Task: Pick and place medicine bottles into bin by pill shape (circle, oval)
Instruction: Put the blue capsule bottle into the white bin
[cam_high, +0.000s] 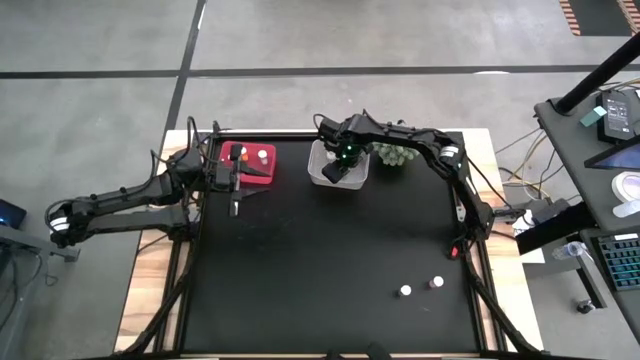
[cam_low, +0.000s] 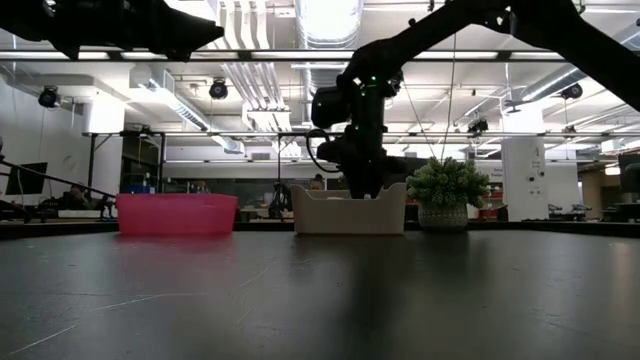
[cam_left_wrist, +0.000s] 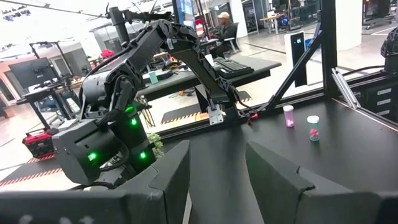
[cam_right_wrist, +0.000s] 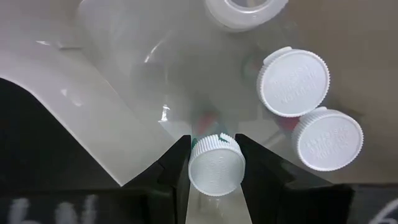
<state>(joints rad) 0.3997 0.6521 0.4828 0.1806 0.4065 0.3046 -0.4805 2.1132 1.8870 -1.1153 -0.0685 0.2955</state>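
Bottle (cam_right_wrist: 216, 165) with white cap pinched in right gripper (cam_right_wrist: 212, 163), down inside white bin (cam_high: 325, 170). Two capped bottles (cam_right_wrist: 293, 82) close beside it. Plant (cam_high: 392, 153) just right of bin. Left gripper (cam_left_wrist: 214, 171) spread, holding nothing, over red bin (cam_high: 262, 172). Two bottles (cam_high: 405, 291) wait on bare table (cam_high: 320, 260), far off.

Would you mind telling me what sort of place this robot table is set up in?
Most likely a robotics lab or open workshop. Exposed ceiling ducts run overhead, workbenches with a keyboard stand behind the black table, and a seated person works nearby.
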